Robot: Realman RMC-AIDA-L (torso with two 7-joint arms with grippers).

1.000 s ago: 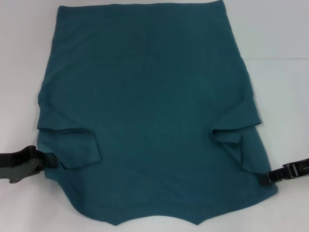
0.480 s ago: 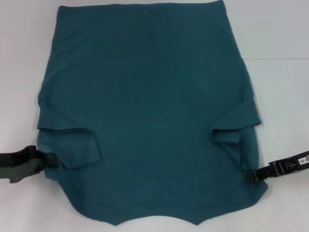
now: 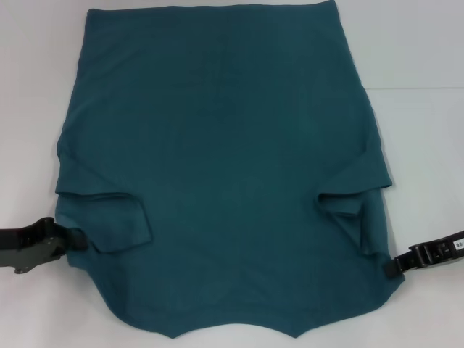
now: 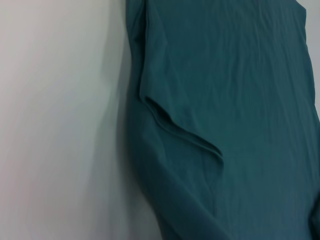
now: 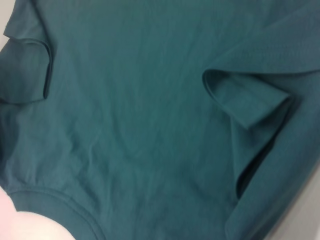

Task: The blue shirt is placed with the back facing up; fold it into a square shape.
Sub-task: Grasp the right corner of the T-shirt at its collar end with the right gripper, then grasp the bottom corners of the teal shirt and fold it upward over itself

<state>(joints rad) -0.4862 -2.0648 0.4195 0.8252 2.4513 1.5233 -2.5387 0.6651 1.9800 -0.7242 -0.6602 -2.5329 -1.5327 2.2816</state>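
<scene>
While spread flat, back up, across white table (image 3: 420,51): blue shirt (image 3: 225,167), both sleeves folded inward, lying between the two grippers. Left gripper (image 3: 76,238) touching cloth just beside left sleeve (image 3: 119,221); right gripper (image 3: 391,267) at opposite edge near shoulder. Finger state of either: cannot tell.

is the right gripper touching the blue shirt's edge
Touching: the head view shows the right gripper tip meeting the blue shirt at its right edge, no table between.

Head camera looks down from above; wrist cameras (close) share the blue shirt (image 3: 225,167).
</scene>
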